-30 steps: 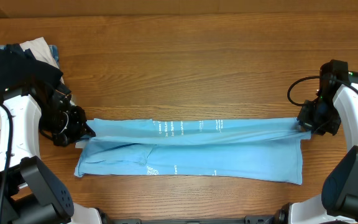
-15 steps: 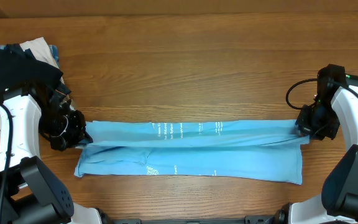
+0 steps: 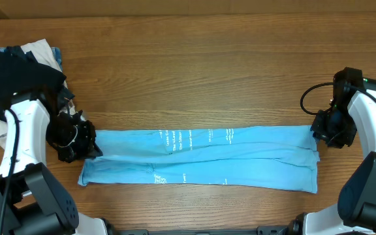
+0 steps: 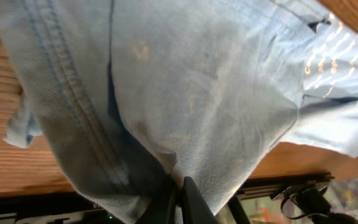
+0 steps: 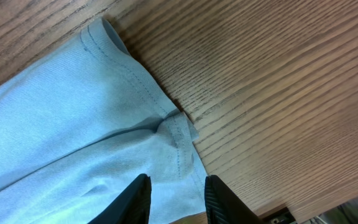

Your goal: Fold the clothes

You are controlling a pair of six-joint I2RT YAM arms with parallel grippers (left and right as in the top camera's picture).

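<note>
A light sky-blue T-shirt lies on a wooden counter, folded into a long narrow band that runs from left to right near the front edge. Small white lettering shows along its upper half. The left end effector sits at the band's left end, its fingers pressed together and pinching a bunch of the blue cloth, which drapes over them in the left wrist view. The right end effector is at the upper right corner of the band, its fingers spread apart, with the stitched hem corner lying flat on the wood between them. At the far left corner of the counter, well apart from the T-shirt, a black garment rests on pale garments
</note>
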